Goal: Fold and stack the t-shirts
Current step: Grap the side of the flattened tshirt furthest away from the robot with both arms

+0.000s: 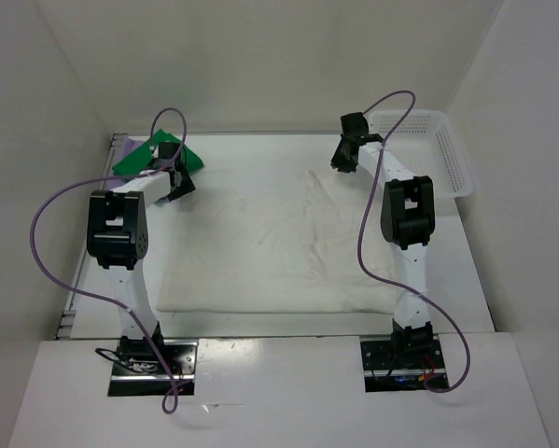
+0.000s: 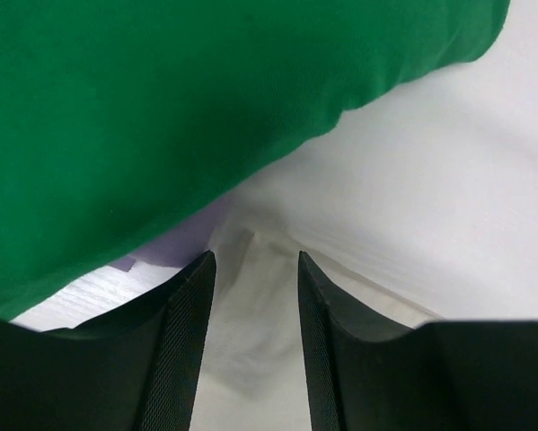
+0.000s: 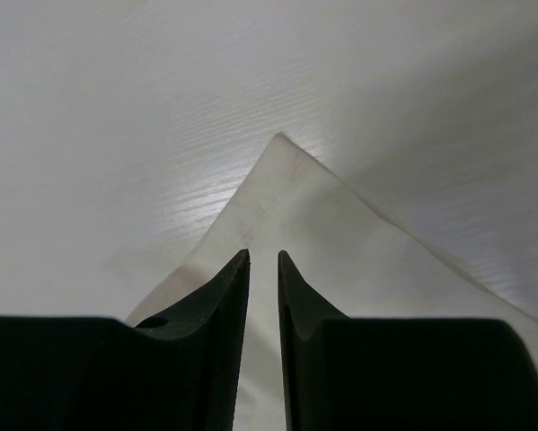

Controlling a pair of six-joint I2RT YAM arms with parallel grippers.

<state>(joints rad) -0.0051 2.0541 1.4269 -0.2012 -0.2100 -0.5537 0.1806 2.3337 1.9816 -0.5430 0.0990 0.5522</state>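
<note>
The cream-white t-shirt [image 1: 260, 243] lies spread flat over the middle of the table. At the back left the green t-shirt [image 1: 153, 154] rests on the lavender one [image 1: 125, 143], of which only a sliver [image 2: 165, 247] shows. My left gripper [image 1: 178, 184] stands open over the white shirt's back left corner [image 2: 251, 296], right beside the green shirt [image 2: 161, 117], holding nothing. My right gripper [image 1: 342, 161] is at the back right corner. Its jaws stand narrowly apart, over the white cloth [image 3: 291, 197], whose pointed tip lies on the table just past the fingertips.
A white mesh basket [image 1: 447, 154] stands at the back right, just behind the right arm. White walls close in the table on the left, back and right. Purple cables loop off both arms.
</note>
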